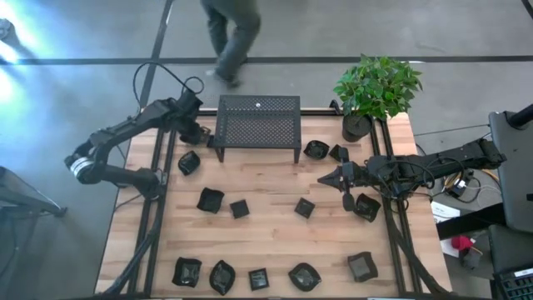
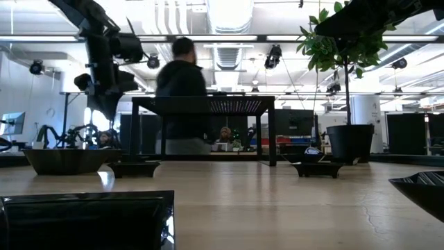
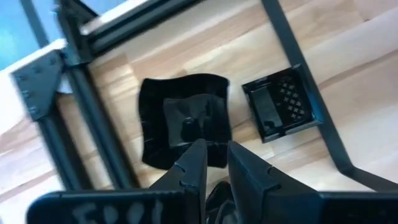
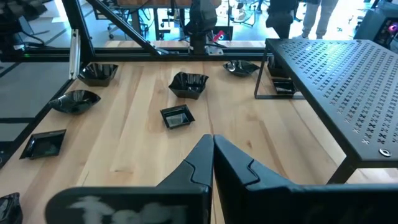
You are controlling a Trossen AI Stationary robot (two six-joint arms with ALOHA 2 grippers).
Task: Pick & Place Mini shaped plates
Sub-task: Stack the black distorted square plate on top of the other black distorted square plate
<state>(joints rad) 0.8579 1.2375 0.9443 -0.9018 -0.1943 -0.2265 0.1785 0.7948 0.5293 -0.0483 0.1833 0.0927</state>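
**Left tool over a plate at the far left corner; right tool idle**

Near edge of the bench (image 1: 275, 242): a row of mini shaped plates (image 1: 304, 277), glossy black, square and leaf-like, lies on pale wood planks. More plates are scattered across the middle.

Right side: the right tool (image 1: 337, 177) hangs over the bench with its fingers pressed together and holding nothing. Plates lie just beside it.

Far left: the left tool (image 3: 214, 163) hovers above a wavy-rimmed square plate (image 3: 185, 119) at the corner of the bench frame. Its fingers stand a narrow gap apart, and no plate is visible between them. A smaller square plate (image 3: 283, 102) lies beside the leg of the perforated metal stand (image 1: 258, 121).

Judged step: approach to pick. The next move calls for a wider finger gap, then a descent onto one raised rim; the glaze looks slippery.

Far right: a potted plant (image 1: 375, 92). A person (image 1: 231, 37) walks beyond the bench.
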